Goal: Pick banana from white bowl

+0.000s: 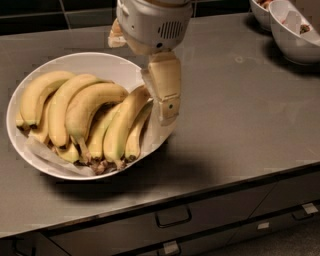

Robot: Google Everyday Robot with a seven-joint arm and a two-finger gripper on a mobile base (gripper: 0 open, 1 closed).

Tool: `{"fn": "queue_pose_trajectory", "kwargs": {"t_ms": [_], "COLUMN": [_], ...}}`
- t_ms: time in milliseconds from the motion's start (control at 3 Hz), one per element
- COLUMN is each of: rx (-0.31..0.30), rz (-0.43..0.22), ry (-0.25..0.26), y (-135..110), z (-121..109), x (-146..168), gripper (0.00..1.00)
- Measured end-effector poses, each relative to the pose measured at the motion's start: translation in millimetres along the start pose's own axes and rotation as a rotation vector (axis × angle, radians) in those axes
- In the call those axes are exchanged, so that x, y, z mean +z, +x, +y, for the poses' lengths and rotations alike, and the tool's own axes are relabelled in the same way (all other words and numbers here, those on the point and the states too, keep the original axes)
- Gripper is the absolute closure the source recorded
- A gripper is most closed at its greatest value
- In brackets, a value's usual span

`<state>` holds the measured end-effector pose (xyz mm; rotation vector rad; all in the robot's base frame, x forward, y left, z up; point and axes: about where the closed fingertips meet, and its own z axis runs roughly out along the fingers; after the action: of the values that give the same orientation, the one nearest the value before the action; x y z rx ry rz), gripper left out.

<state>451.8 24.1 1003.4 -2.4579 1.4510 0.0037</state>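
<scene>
The white bowl point(75, 59) is wide and shallow and sits at the left of the grey counter. A crumpled paper liner point(47, 159) pokes over its near rim. Several yellow bananas point(90, 107) lie side by side in it, stem ends toward the front. My gripper point(167, 112) hangs from the white wrist housing point(152, 22) over the bowl's right rim, right beside the rightmost banana point(122, 125). It holds nothing that I can see.
Two smaller, deeper white bowls point(295, 32) point(260, 11) stand at the back right corner. The grey counter point(240, 115) stretches to the right of the gripper. Drawers with handles point(172, 217) run below the counter's front edge. A dark wall is behind.
</scene>
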Motion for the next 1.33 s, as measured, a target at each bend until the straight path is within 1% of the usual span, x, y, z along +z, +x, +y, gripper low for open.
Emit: {"fn": "queue_pose_trajectory", "kwargs": {"t_ms": [333,667,1000,1333], "rx": [-0.144,-0.144,-0.159,-0.207], "rz": [-0.052,-0.052,-0.066,-0.082], "ry": [-0.02,-0.019,0.003,0.007], "y": [-45.2,-45.3,-54.6,-73.3], "z": [-29.8,-29.9,-39.0,-52.0], "x": [21.5,21.4,20.3,9.1], "gripper": [0.0,0.0,0.13,0.32]}}
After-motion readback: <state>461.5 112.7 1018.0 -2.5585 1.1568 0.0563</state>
